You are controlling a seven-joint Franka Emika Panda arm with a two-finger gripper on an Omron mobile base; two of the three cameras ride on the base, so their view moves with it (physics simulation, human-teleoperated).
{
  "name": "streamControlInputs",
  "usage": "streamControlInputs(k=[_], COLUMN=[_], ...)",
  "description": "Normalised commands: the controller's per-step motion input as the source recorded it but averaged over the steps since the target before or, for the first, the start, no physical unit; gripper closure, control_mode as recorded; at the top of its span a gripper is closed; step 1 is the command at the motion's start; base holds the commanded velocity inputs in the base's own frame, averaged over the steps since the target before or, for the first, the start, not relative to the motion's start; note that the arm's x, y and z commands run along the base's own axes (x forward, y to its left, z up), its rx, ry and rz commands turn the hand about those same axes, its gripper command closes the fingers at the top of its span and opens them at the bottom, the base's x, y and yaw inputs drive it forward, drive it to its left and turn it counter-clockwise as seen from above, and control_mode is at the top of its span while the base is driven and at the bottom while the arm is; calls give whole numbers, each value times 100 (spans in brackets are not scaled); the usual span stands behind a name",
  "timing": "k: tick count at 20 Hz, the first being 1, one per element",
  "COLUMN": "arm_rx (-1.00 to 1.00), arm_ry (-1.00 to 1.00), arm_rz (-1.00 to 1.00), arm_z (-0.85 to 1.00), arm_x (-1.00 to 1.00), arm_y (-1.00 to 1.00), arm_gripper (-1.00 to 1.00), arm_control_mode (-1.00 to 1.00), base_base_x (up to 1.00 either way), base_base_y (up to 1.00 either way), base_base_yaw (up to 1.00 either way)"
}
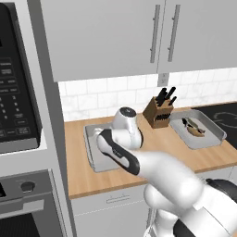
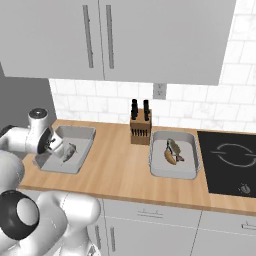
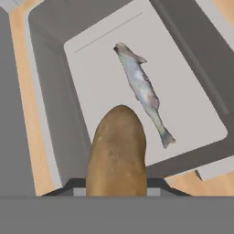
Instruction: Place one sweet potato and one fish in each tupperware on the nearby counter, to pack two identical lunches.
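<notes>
The hand (image 2: pixel 54 145) hangs over the left tupperware (image 2: pixel 80 135) on the table (image 2: pixel 120 175), its fingers closed around a sweet potato (image 3: pixel 117 151). A fish (image 3: pixel 144 91) lies on that container's floor. The right tupperware (image 2: pixel 192 172), past the knife block (image 2: pixel 140 129), holds what looks like another sweet potato (image 2: pixel 170 157) and fish (image 2: pixel 175 147), touching.

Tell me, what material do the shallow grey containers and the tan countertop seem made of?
The grey rectangular containers look like matte plastic: uniform grey, no shine, though that is uncertain. The light tan countertop looks like wood: faint grain lines, satin finish.
</notes>
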Motion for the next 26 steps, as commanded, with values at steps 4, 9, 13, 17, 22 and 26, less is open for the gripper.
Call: streamControlInputs(k=[4, 9, 13, 17, 22, 26], arm_rx=[0, 0, 0, 0, -1, 0], arm_ry=[6, 3, 0, 0, 0, 0], arm_rz=[-3, 0, 0, 0, 0, -1], arm_z=[-22, -36, -37, -30, -26, -11], arm_x=[53, 41, 30, 17, 14, 17], arm_y=[0, 0, 0, 12, 25, 11], arm_gripper=[100, 100, 100, 100, -100, -100], arm_control_mode=[-100, -100, -100, -100, -100, -100], base_base_x=[0, 0, 0, 0, 0, 0], base_base_y=[0, 0, 0, 0, 0, 0], base_base_yaw=[0, 0, 0, 0, 0, 0])
